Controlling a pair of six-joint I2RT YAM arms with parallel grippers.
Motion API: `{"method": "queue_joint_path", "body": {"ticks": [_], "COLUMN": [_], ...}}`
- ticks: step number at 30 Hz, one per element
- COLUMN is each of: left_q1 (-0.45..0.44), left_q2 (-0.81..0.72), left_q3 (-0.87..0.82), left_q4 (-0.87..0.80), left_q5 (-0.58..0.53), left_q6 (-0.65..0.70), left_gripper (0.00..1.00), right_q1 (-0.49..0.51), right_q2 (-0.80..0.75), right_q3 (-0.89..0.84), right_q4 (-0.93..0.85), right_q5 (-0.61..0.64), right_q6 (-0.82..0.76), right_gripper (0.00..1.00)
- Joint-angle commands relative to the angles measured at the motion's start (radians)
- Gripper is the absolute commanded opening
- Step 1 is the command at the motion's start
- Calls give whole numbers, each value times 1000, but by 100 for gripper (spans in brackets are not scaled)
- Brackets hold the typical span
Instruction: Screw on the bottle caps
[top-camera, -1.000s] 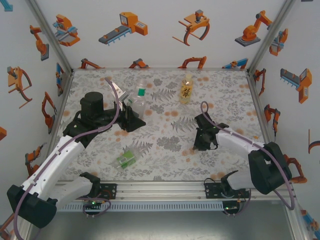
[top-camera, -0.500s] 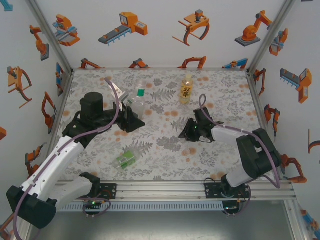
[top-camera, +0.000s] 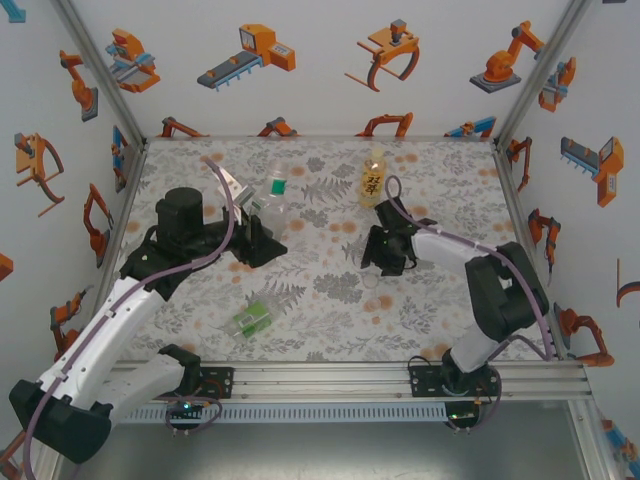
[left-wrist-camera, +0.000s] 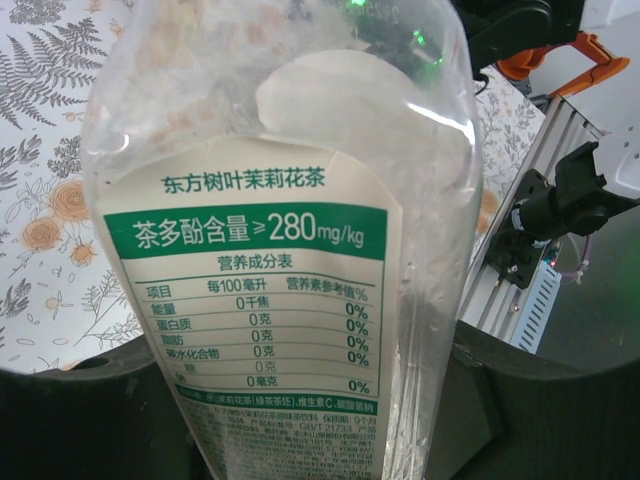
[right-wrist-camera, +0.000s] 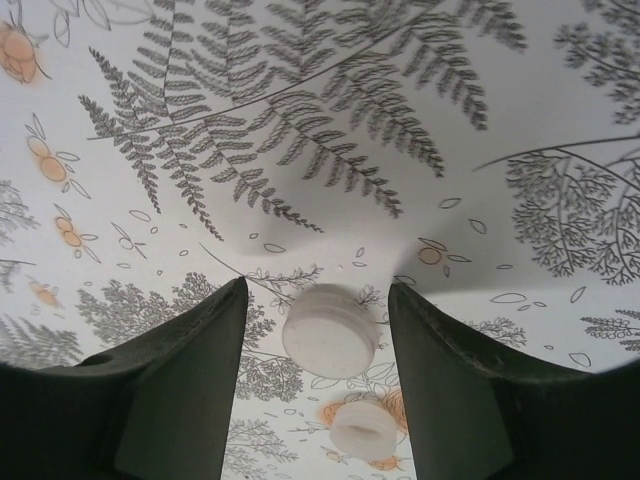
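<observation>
My left gripper (top-camera: 256, 214) (left-wrist-camera: 310, 410) is shut on the white-labelled bottle (top-camera: 272, 192) (left-wrist-camera: 270, 250), whose label has a green band and sits close against the left wrist camera. The amber bottle (top-camera: 373, 177) stands upright at the back. The green-labelled bottle (top-camera: 250, 317) lies on its side near the front. My right gripper (top-camera: 375, 262) (right-wrist-camera: 318, 292) is open low over the table's middle. A white bottle cap (right-wrist-camera: 330, 330) sits between its fingers, touching neither. A second cap (right-wrist-camera: 365, 430) lies just beyond it on the mat.
The floral mat (top-camera: 330, 290) covers the table inside white walls. An aluminium rail (top-camera: 320, 375) runs along the near edge. The right arm's cable (top-camera: 392, 195) loops up close to the amber bottle.
My right gripper has swung left and back toward the table's middle and has opened. The left gripper still holds the bottle, shifted slightly left.
</observation>
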Motion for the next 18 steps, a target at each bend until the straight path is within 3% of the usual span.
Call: {"method": "queue_joint_path", "body": {"ticks": [1,4,13,18], "left_q1": [4,4,4,4], "left_q2": [-26,-27,-12,-9], "left_q3": [-11,-13,-12,-15], "left_q4": [-8,-9,-7,-7], "left_q5": [-6,-12,-7,-7], "left_q6": [12,15,16,15], "left_gripper": [40,41,41,41], "right_q1": [60,99,137,146], "right_q2": [58,56,55,66], "right_q3": [56,61,54,93], "right_q4": [-170,-202,-169,-224], "right_q5": [113,165,165,175], "right_q6": [-71,-77,-54,-55], "right_gripper": [55,53,47,50]}}
